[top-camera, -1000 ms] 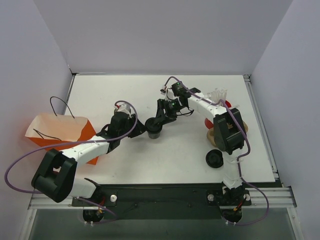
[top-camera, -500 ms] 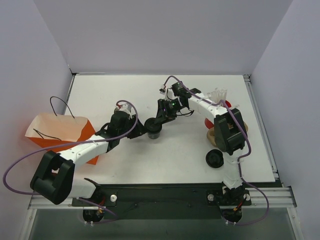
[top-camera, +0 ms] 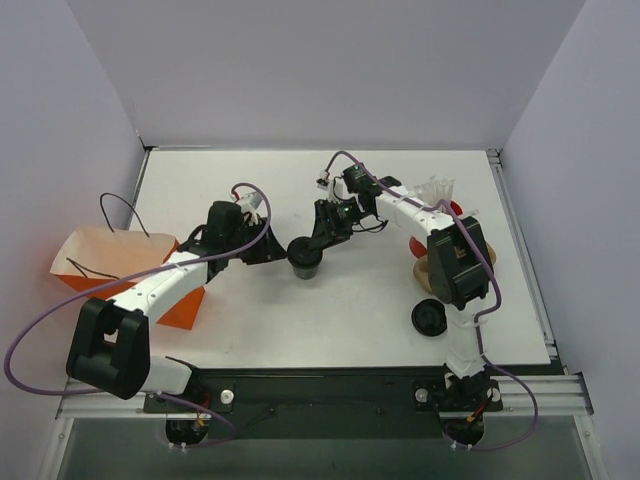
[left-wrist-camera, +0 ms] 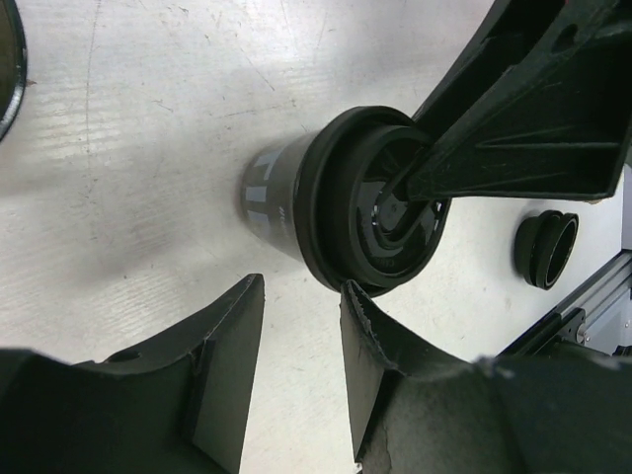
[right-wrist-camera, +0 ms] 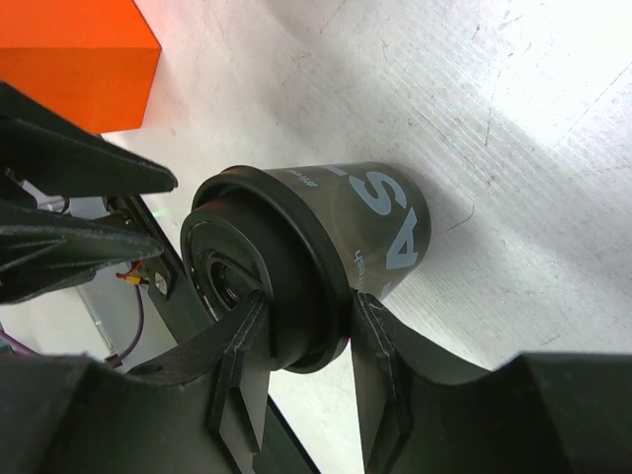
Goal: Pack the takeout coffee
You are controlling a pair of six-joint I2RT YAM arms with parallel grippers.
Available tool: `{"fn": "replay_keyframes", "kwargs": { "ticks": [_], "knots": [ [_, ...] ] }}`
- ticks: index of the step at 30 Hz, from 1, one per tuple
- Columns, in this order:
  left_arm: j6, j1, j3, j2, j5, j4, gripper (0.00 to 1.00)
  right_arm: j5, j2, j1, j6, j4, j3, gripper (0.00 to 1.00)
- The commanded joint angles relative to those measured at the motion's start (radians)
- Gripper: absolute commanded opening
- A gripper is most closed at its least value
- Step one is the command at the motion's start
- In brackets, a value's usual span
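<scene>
Near the middle of the desk (top-camera: 350,320) stands the takeout coffee (top-camera: 305,260) — upright, with its black lid on. Your right fingers (right-wrist-camera: 237,380) sit on both sides of that lid and squeeze it. Your left fingers (left-wrist-camera: 222,375) are spread apart with nothing between them — the cup is just past their tips, not touching. Off to the left, the orange bag (top-camera: 120,268) sits at the desk's edge. A loose black lid (top-camera: 430,318) lies well apart, to the cup's right.
</scene>
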Motion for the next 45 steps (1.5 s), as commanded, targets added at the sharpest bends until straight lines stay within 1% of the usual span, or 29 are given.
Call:
{"fn": "replay_keyframes", "kwargs": {
  "ticks": [1,12,14,19,23,29,38,40,42,45],
  "knots": [
    [0.052,0.038,0.026,0.037,0.079,0.06,0.47,0.02,0.028,0.009,-0.059,-0.072,0.024,0.28],
    [0.041,0.058,0.009,0.109,0.127,0.152,0.47,0.014,0.038,0.012,-0.059,-0.081,0.033,0.28],
    [0.032,0.061,0.003,0.103,0.133,0.193,0.47,0.014,0.038,0.012,-0.059,-0.081,0.033,0.28],
    [0.026,0.07,0.008,0.066,0.125,0.186,0.47,0.014,0.038,0.011,-0.062,-0.084,0.034,0.28],
    [0.02,0.07,0.008,0.072,0.147,0.209,0.47,0.015,0.039,0.012,-0.059,-0.087,0.038,0.28],
    [0.017,0.07,-0.004,0.109,0.152,0.227,0.46,0.014,0.039,0.011,-0.056,-0.087,0.041,0.28],
    [-0.016,0.07,-0.044,0.177,0.182,0.301,0.46,0.009,0.05,0.011,-0.059,-0.089,0.042,0.27],
    [-0.034,0.069,-0.054,0.186,0.19,0.324,0.46,0.006,0.054,0.011,-0.057,-0.087,0.042,0.27],
    [-0.049,0.066,-0.067,0.198,0.179,0.321,0.43,0.008,0.056,0.011,-0.06,-0.087,0.039,0.27],
    [-0.069,0.066,-0.11,0.2,0.136,0.323,0.4,0.011,0.061,0.009,-0.066,-0.086,0.03,0.27]
  ]
}}
